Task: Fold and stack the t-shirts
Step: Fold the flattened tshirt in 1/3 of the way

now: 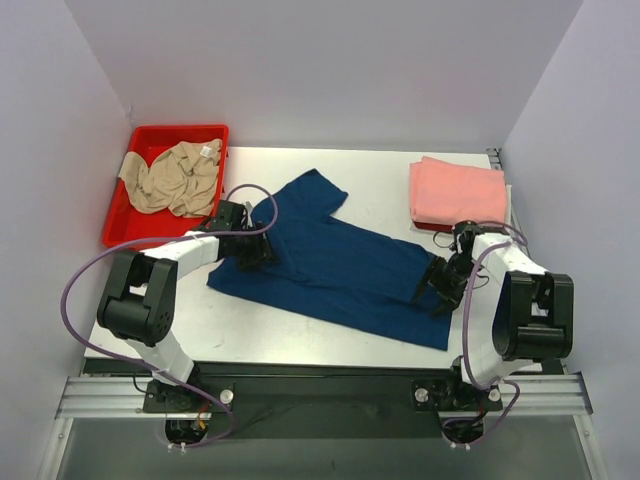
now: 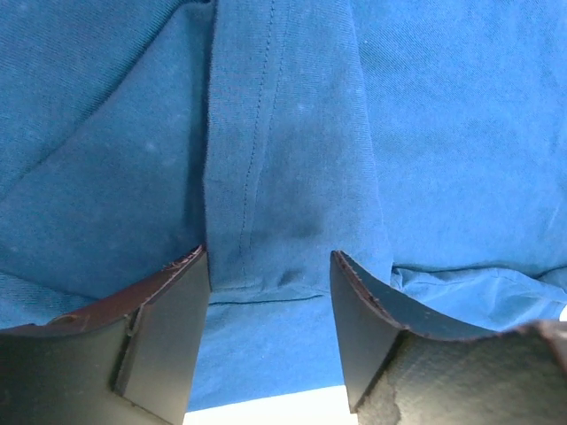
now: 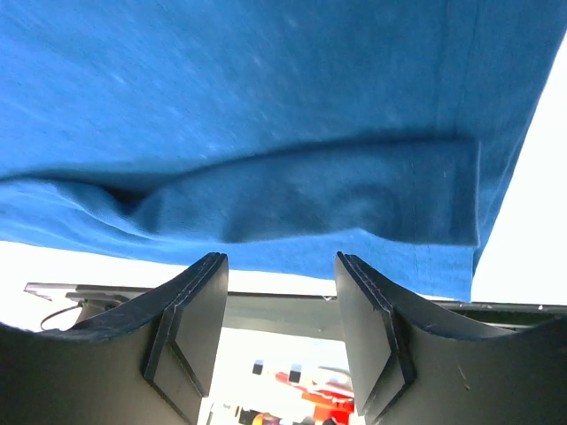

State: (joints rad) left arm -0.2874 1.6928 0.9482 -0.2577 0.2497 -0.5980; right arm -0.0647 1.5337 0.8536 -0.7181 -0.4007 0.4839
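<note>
Cloth dominates both wrist views: the navy t-shirt (image 1: 330, 265) is a soft, fine-knit tee with a stitched hem, spread nearly flat and slantwise on the white table (image 1: 370, 170), one short sleeve pointing to the back. The left gripper (image 2: 270, 264) is low over its left side, its dark flat fingers apart, a doubled strip of hem running into the gap. Whether the pads touch the fabric cannot be told. The right gripper (image 3: 281, 261) sits at the shirt's right edge, jaws likewise apart, a folded-over lip of cloth just beyond the tips. A beige tee (image 1: 175, 178) lies crumpled in the red tray (image 1: 215, 135). A salmon-pink stack (image 1: 455, 192) lies folded at back right, its near edge hidden by the right arm.
</note>
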